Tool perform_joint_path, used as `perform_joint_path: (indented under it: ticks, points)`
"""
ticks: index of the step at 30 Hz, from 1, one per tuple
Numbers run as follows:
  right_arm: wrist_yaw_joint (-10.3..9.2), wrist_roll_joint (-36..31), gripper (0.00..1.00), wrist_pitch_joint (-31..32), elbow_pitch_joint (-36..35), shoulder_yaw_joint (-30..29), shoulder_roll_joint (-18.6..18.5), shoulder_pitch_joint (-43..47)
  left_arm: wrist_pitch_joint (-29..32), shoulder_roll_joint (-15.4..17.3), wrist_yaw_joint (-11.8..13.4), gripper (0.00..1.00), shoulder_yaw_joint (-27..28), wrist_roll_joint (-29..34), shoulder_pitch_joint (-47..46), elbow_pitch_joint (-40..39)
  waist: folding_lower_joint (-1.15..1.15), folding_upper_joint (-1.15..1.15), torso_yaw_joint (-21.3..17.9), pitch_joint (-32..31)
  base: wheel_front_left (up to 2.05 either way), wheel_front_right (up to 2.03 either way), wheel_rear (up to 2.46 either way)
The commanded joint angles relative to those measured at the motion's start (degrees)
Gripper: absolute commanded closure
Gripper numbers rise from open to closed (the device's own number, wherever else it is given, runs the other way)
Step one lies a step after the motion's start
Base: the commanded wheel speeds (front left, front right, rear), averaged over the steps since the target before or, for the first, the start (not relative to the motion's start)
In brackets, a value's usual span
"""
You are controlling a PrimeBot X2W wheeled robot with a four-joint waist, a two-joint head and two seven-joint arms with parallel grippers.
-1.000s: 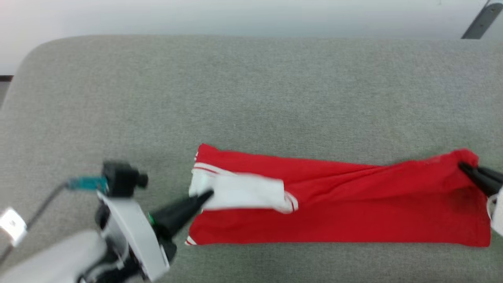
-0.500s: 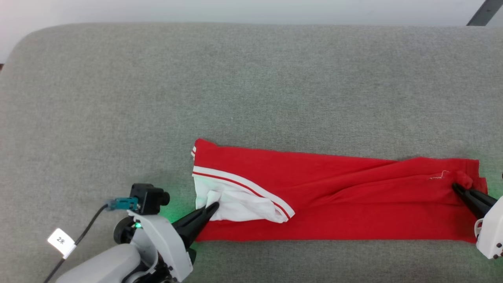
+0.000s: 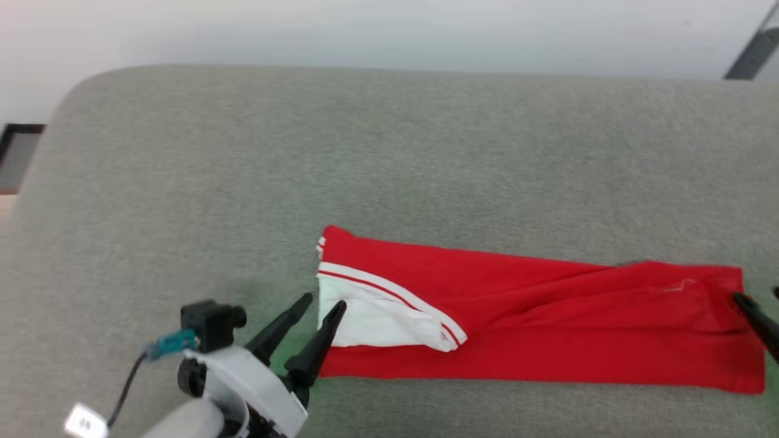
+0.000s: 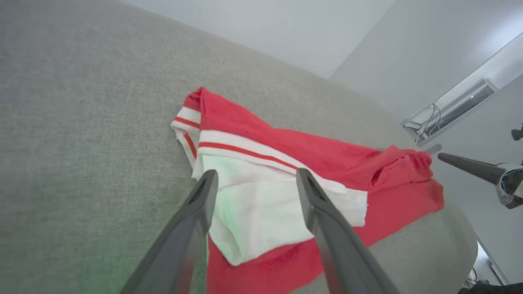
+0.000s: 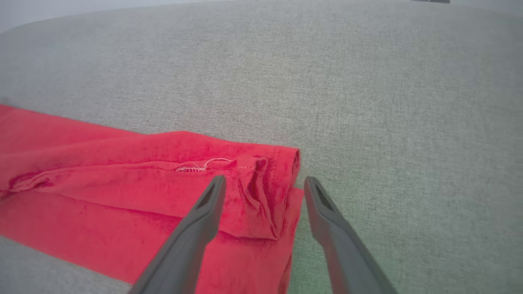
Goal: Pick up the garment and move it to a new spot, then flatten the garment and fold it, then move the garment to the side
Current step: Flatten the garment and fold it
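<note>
The garment (image 3: 548, 316) lies on the grey padded surface (image 3: 365, 152) as a long red band, with a white panel (image 3: 377, 319) and red-and-white trim at its left end. My left gripper (image 3: 322, 302) is open at that end, one finger over the white panel's edge, the other over the grey surface. In the left wrist view this gripper (image 4: 256, 175) straddles the panel (image 4: 261, 204) and holds nothing. My right gripper (image 3: 758, 296) is open at the band's right end. In the right wrist view its fingers (image 5: 265, 179) stand either side of the wrinkled red corner (image 5: 261, 196).
The grey surface has a rounded far-left corner (image 3: 73, 103), with a pale wall behind it. A dark slanted bar (image 3: 754, 48) stands at the top right. A cable with a white tag (image 3: 85, 421) hangs from my left arm. Bare grey surface spreads beyond the garment.
Both grippers have opened and let go of the garment, which now lies flatter at its right end. The head camera has shifted.
</note>
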Motion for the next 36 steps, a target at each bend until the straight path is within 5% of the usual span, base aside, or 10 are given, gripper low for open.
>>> perform_joint_path:
  ticks: [1, 5, 11, 25, 28, 36]
  points:
    - [-0.09, 0.41, 0.0, 0.31, 0.06, -1.07, -0.09, 1.0, 0.0, -0.7, 0.14, 0.0, 1.49, 1.21, 2.01, -0.63, 0.0, 0.0, 2.16, -1.75, 0.0, 0.0, 0.0]
    - [-0.09, 1.83, 0.0, 3.72, 1.71, -4.77, 0.27, 4.07, -0.01, -4.85, 0.25, 0.0, 11.24, 7.95, 8.86, -3.19, 0.0, 0.0, 4.58, -2.55, 0.0, 0.0, 0.0]
    - [-0.09, 3.57, 0.0, 11.89, 5.48, -8.71, 2.29, 5.13, 0.0, -9.49, 2.17, 0.0, 18.72, 22.49, 14.39, -1.18, 0.0, 0.0, 7.7, -3.7, 0.0, 0.0, 0.0]
    - [-0.08, -2.65, 0.0, 24.29, 12.35, -15.01, 9.6, 4.33, 0.0, -18.76, -0.65, 0.0, 36.6, 46.7, 21.26, -5.87, 0.0, 0.0, 10.63, -6.03, 0.0, 0.0, 0.0]
    - [-0.08, -3.13, 1.0, 26.84, 11.67, -15.6, 11.7, 4.4, 0.0, -20.68, -1.13, 0.0, 38.87, 49.42, 22.52, -6.17, 0.0, 0.0, 10.37, -6.1, 0.0, 0.0, 0.0]
    - [-0.08, -5.97, 1.0, 26.33, 7.83, -18.89, 13.5, 3.42, 0.0, -22.73, -2.08, 0.0, 42.04, 53.61, 23.79, -6.9, 0.0, 0.0, 7.89, -5.27, 0.0, 0.0, 0.0]
